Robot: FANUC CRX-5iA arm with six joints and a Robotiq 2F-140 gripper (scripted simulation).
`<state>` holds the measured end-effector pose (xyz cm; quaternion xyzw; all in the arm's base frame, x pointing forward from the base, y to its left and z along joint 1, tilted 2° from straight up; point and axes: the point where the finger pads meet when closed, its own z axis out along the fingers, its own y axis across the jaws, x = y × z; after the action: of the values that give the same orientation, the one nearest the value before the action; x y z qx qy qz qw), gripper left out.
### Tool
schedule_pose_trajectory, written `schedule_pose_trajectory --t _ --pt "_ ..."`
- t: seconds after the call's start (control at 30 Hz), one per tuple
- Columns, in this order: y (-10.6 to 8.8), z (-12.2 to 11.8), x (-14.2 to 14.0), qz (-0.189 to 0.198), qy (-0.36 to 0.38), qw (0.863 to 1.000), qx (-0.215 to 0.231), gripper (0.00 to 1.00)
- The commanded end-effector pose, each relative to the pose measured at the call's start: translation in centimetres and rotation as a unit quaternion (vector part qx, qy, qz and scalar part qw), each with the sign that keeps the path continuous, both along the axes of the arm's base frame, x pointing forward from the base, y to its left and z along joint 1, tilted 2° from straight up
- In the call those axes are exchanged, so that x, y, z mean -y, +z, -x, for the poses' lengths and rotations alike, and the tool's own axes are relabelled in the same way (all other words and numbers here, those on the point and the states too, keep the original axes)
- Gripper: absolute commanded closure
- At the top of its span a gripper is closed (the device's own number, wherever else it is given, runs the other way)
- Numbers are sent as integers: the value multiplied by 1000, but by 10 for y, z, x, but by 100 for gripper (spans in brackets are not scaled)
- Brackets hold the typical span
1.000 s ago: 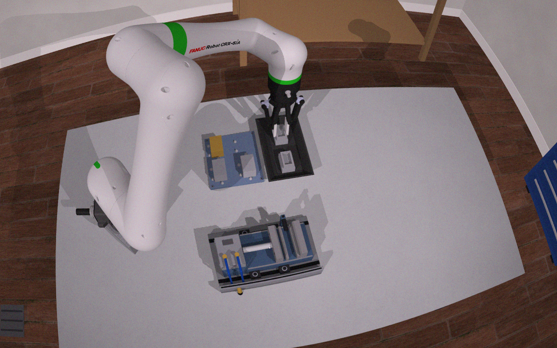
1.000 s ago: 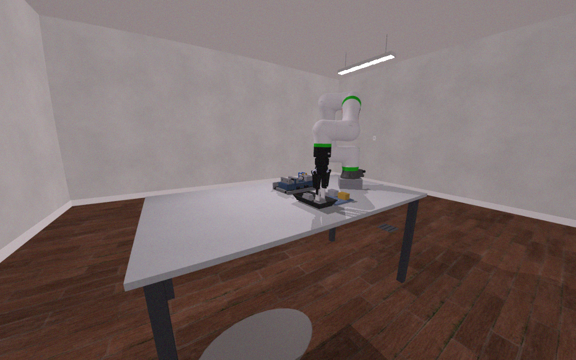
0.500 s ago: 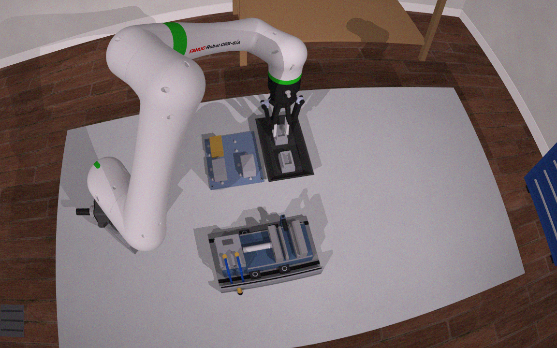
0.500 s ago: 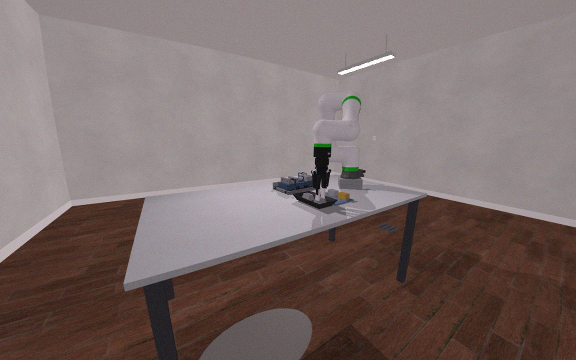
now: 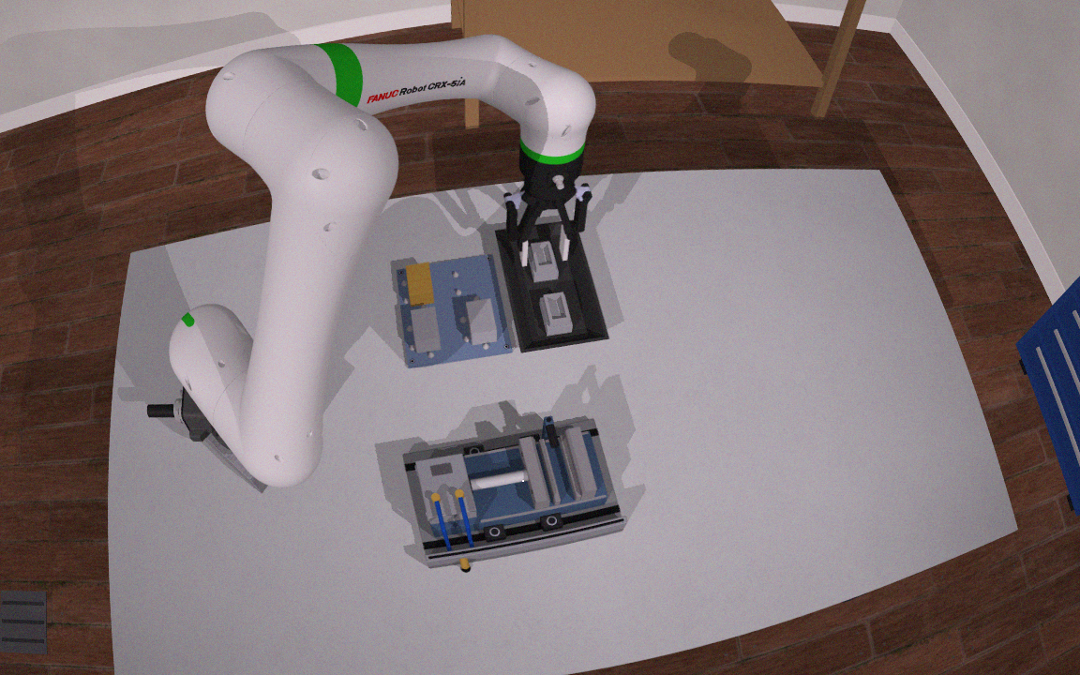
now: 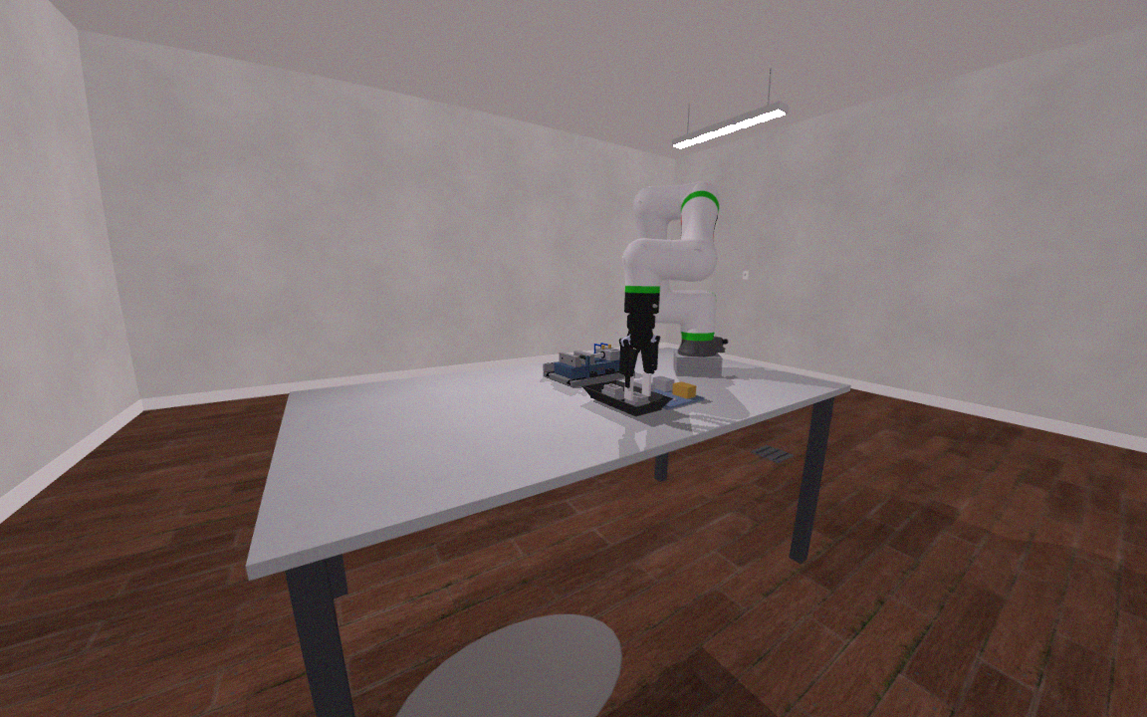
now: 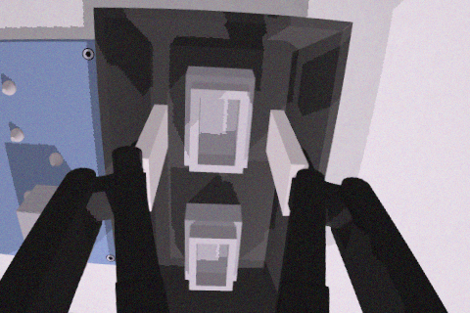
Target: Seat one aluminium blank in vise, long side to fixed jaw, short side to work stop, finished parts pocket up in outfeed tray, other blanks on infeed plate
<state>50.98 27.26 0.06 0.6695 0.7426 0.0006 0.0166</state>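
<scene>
Top view, upper centre: gripper hanging straight down over the far end of the black tray, fingers parted, holding nothing. White pads on either side of a grey pocketed part, a visible gap on both sides in the wrist view. Part lying flat on the tray floor, pocket up. A second pocketed part lower in the same tray, nearer the middle of the frame, also flat and pocket up, apart from the first.

Just left of the tray, touching or nearly touching its long edge: blue plate with small pins. On it, a yellow-brown block at the upper left corner, a grey block below that, another grey block to the right. All three lying flat within the plate's edge as far as can be told.

Lower centre of the top view, well apart from plate and tray: vise on a grey base, blue hoses at its left end, grey end block at the right. Narrow gap beside that block showing no block in it.

Side view, centre right: white arm standing at the far corner of the grey table, wrist pointing down at the tray.
</scene>
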Motion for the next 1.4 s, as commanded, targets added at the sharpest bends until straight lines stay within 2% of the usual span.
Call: schedule_pose_trajectory --t 0.0,0.97,1.17,1.37 --pt "0 0 0 0 0 1000 0 60" --pt "2 0 0 0 0 1000 0 60" --pt "15 0 0 0 0 1000 0 60" --pt "41 1 -1 0 0 1000 0 60"
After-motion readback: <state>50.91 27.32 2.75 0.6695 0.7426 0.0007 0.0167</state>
